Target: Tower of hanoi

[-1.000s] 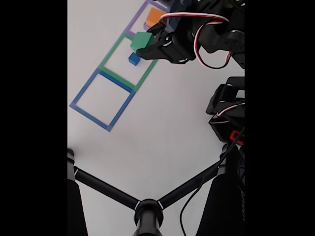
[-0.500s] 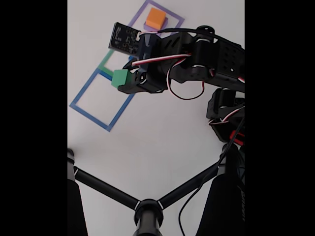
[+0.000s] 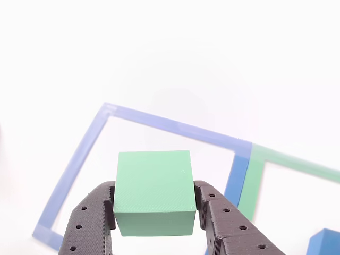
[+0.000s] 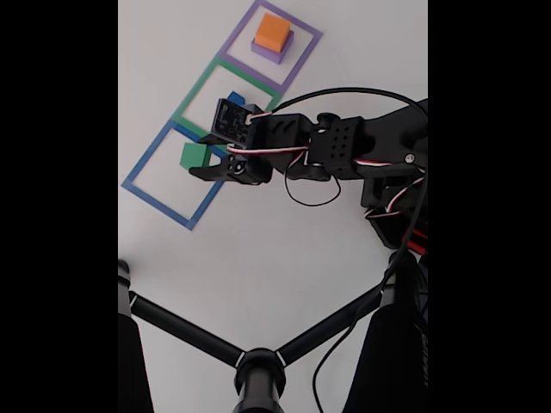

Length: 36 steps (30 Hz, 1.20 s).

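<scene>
Tower of hanoi pieces are sitting in three places at this moment: the green block is riding in the jaws over the blue square outline, the blue cube is resting inside the green square outline, partly hidden behind the arm in the fixed view, and the orange block is sitting on top of the purple slab inside the purple square outline.

In the other view, the green block is being pinched on its two opposite side faces, held level, with its top face showing and the white tabletop beneath it. Whether it is touching the surface or hanging just above, I cannot tell.

The step in hand is looking like a placement of the green block into the blue outline. To do it well, the arm should be lowering straight down so the block is landing flat and fully inside the blue border, not across the tape, and the release should be coming only once the underside is seated, so the block is not tipping or hopping sideways.

The gripper is closed only as far as the green block's width allows, both black fingers pressing against its sides and touching nothing else.
</scene>
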Each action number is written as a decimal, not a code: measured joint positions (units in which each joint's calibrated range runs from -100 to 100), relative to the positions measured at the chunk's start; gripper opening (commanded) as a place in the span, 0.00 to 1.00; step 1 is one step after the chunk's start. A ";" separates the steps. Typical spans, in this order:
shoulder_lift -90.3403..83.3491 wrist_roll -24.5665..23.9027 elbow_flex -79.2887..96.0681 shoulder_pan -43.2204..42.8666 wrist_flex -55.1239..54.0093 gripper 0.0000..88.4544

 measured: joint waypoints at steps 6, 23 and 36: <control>11.48 0.00 0.26 0.00 -14.37 0.14; 32.33 0.00 -1.31 -1.15 -35.71 0.15; 39.85 0.00 -5.22 -1.23 -40.53 0.18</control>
